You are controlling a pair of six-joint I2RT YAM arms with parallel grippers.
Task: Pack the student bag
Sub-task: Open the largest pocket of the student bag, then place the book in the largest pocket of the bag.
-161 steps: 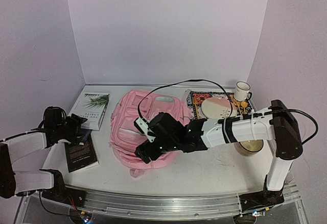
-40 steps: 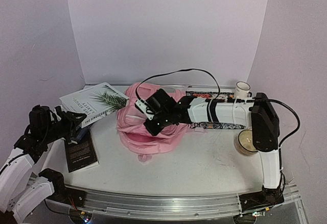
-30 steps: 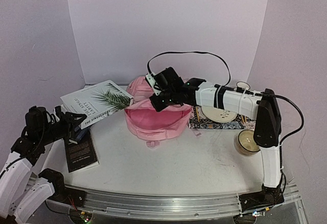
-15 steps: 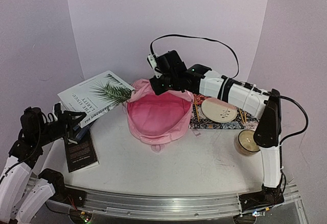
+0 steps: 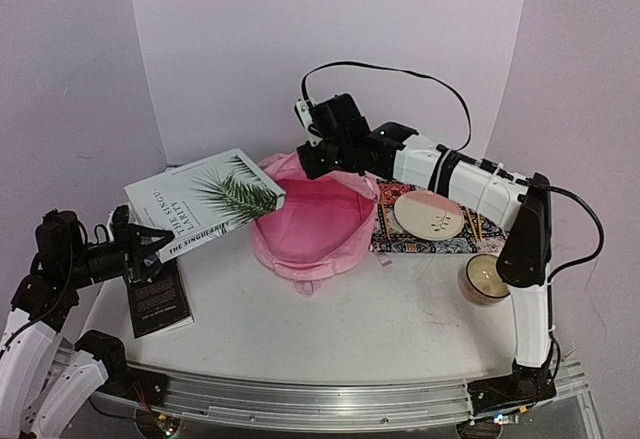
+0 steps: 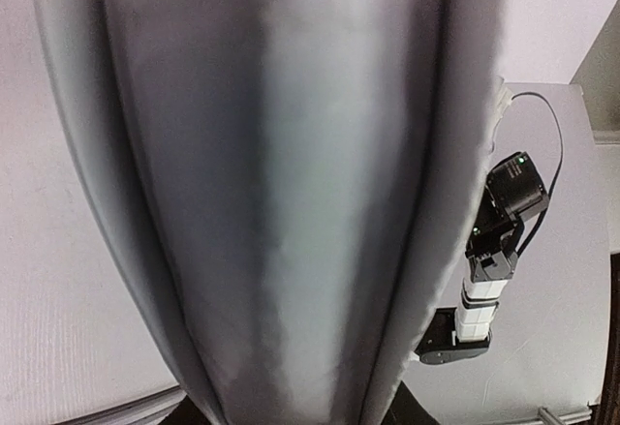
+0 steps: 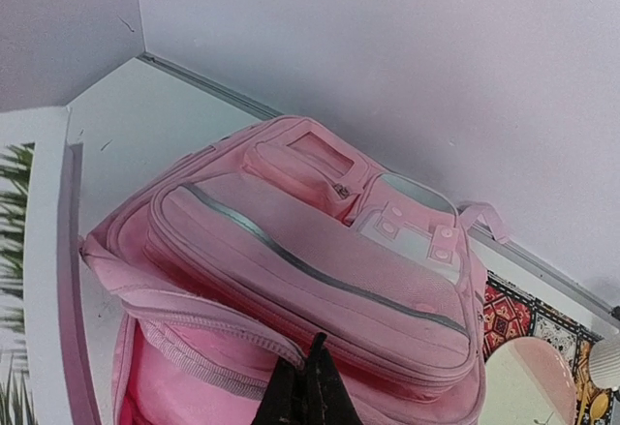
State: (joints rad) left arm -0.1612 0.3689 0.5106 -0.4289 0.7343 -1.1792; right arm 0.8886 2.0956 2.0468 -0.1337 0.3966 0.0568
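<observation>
Student bag (image 5: 305,229) looks soft, floppy, light: best held at its rim, where the right claw (image 7: 308,386) pinches closed; left claw (image 5: 148,250) grips the book (image 5: 205,204).

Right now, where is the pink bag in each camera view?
Top: pink bag at centre, mouth open.
Left wrist: not in it.
Right wrist: fills the middle.
Shared landmark: round plate, right of the bag in top, bottom right corner in right wrist.

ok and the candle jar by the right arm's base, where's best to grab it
Probably across its round wall, coming straight down from above: the candle jar stands upright, open top up, with bare table in front of it.
</observation>
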